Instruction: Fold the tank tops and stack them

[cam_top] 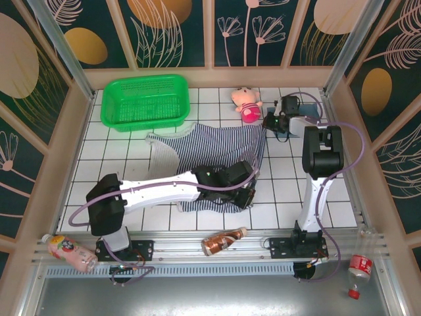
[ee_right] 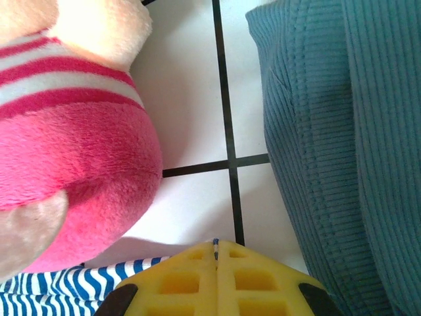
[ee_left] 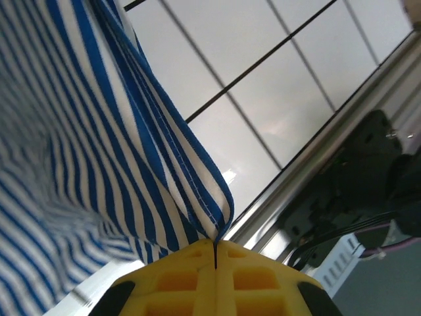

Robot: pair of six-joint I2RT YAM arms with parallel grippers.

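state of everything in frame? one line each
striped tank top: spread on the table, unfolded, gripped at two corners.
left gripper: jaws shut on its hem.
right gripper: jaws shut on a sliver of it.
teal tank top: on the table, not stacked.
green basket: upright, empty.
pink doll: lying on the table.

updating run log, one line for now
left gripper: shut on striped tank top; right gripper: shut on same top; teal tank top: not held
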